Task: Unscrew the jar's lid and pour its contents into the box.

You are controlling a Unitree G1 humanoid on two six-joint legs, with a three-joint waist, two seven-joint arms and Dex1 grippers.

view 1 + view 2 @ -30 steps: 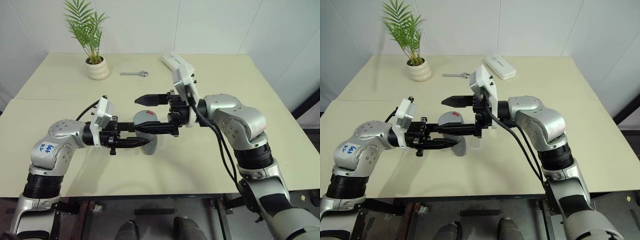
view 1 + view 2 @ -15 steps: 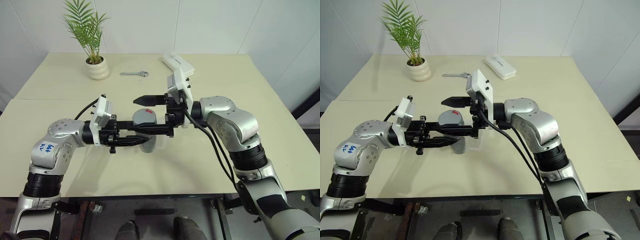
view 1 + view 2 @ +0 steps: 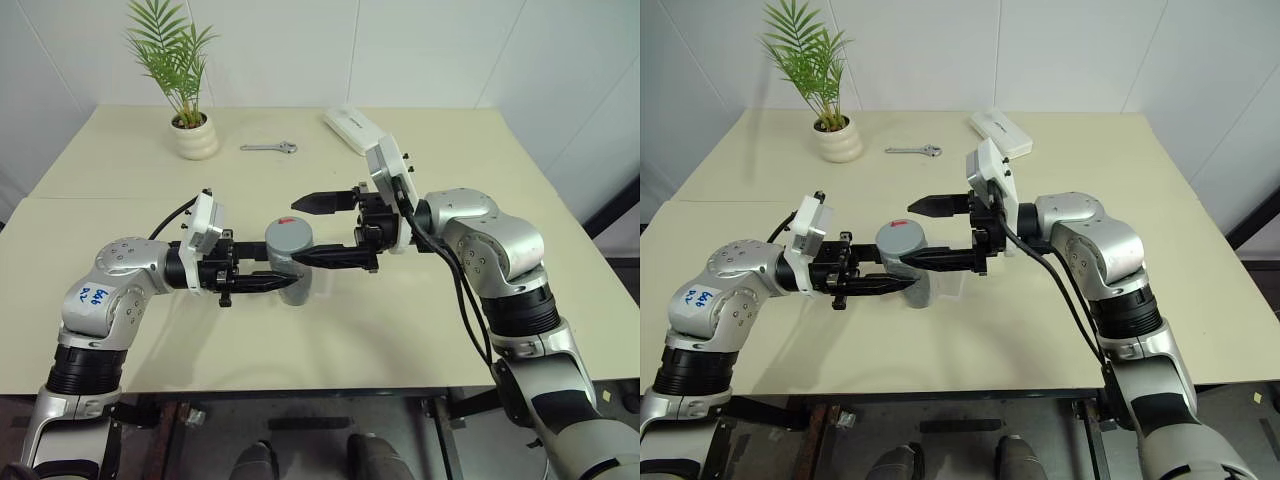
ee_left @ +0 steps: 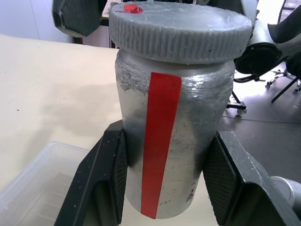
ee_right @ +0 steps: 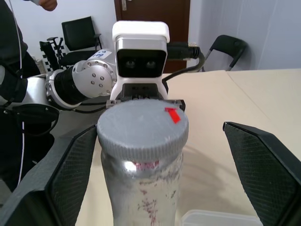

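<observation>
The jar [image 4: 164, 141], silvery with a red strip, is held upright above the table, and my left gripper [image 3: 282, 278] is shut on its body. Its grey lid [image 5: 142, 128] with a small red mark sits on top. My right gripper [image 3: 300, 231] reaches in level from the right and stands open. Its fingers [image 5: 256, 160] flank the lid with a wide gap on the far side only, touching nothing. The clear box [image 4: 33, 188] lies on the table just under and behind the jar. The contents are hidden inside the jar.
A potted plant [image 3: 194, 135] stands at the table's far left. A wrench [image 3: 268, 148] and a long white case [image 3: 352, 127] lie along the back. The right wrist view shows chairs [image 5: 80, 35] and a person's sleeve [image 5: 11, 56] beyond the table.
My right gripper has drawn back to the right, so its open fingers reach less far past the lid. The left gripper and the jar have stayed where they were.
</observation>
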